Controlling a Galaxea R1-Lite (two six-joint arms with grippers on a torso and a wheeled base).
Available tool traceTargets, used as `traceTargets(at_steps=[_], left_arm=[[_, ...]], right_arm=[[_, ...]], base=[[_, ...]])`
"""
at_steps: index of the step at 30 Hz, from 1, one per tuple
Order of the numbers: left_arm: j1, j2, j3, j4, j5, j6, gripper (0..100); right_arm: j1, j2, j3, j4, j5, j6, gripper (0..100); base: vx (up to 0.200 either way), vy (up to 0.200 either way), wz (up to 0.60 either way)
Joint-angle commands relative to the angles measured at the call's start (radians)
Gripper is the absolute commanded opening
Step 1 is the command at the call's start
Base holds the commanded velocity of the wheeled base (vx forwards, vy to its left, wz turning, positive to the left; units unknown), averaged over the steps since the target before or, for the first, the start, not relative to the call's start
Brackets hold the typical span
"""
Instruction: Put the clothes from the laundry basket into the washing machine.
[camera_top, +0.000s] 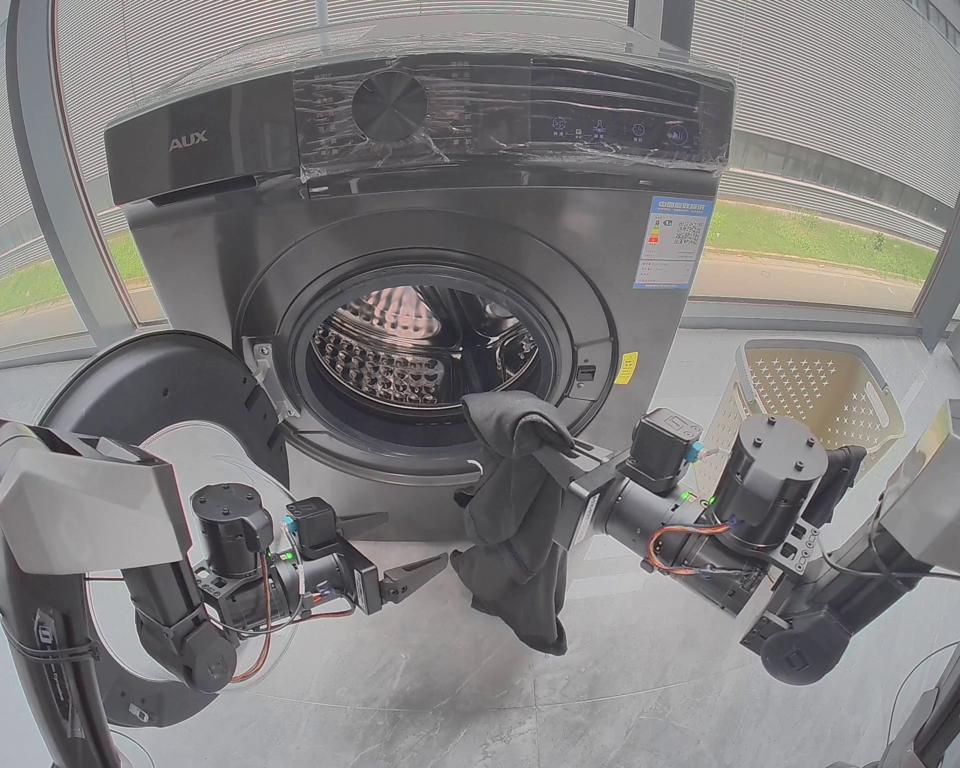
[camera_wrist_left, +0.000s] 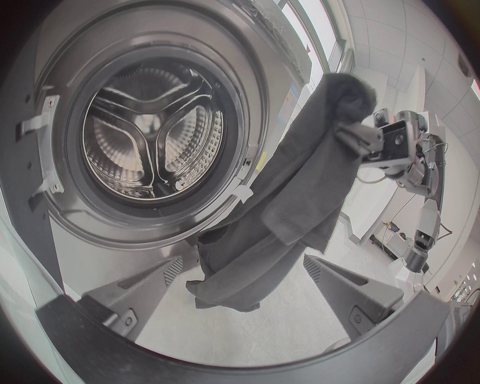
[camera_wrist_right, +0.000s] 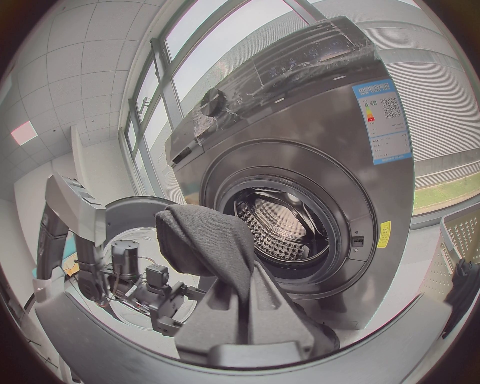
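Our right hand (camera_top: 550, 460) is clamped on a dark grey garment (camera_top: 515, 530), just in front of the lower right rim of the washing machine (camera_top: 430, 215) opening, and the cloth hangs loose below it. The drum (camera_top: 420, 350) mouth is unblocked, with the door (camera_top: 150, 390) swung wide to the left. Our left hand (camera_top: 405, 550) sits low by the door's edge, fingers spread and empty, near the hanging cloth. The laundry basket (camera_top: 810, 385) stands on the floor (camera_top: 620, 680) right of the machine.
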Motion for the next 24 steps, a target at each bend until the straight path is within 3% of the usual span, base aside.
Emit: traceTargets(at_steps=[1, 24], left_arm=[[0.001, 0.073, -0.02, -0.004, 0.004, 0.0, 100], [-0.008, 0.199, -0.132, -0.007, 0.027, 0.0, 100]], right_arm=[[0.006, -0.057, 0.035, -0.011, 0.009, 0.0, 0], [0.08, -0.123, 0.061, -0.017, 0.023, 0.001, 0]], base=[[0.0, 0.0, 0.0], [0.0, 0.0, 0.0]])
